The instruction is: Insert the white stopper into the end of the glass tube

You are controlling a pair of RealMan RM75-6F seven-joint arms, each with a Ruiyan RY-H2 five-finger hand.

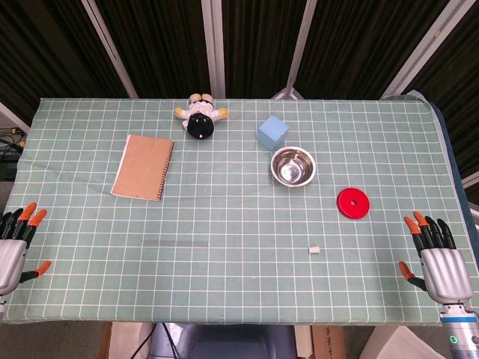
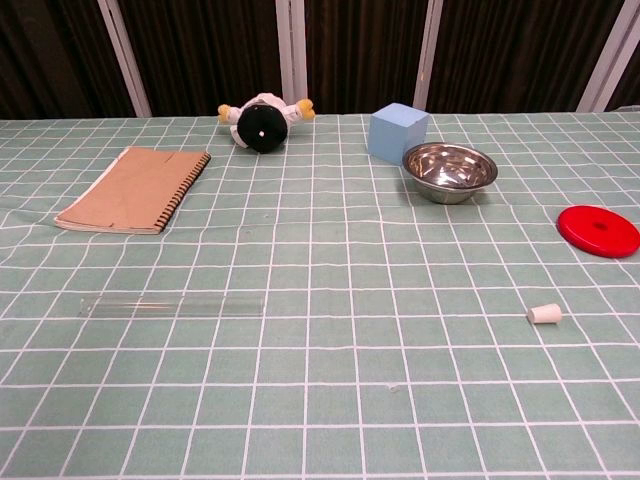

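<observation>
Hands are resting at the near corners of the green checked tablecloth (image 1: 239, 299): the left hand (image 1: 13, 247) and the right hand (image 1: 438, 262) are both holding nothing, fingers spread apart. Between them, the clear glass tube (image 2: 170, 305) is lying flat, left of centre, while the small white stopper (image 2: 544, 314) is sitting well apart to its right. Farther back, a brown spiral notebook (image 1: 143, 167), plush toy (image 1: 200, 117), blue cube (image 1: 272, 133), steel bowl (image 1: 293, 166) and red disc (image 1: 353, 203) are lying.

On the green checked worktop (image 1: 224, 299) lie a brown spiral notebook (image 1: 143, 167), a toy penguin (image 1: 200, 117), a pale blue cube (image 1: 272, 133) just beside a steel bowl (image 1: 293, 165), and a red disc (image 1: 353, 203).
</observation>
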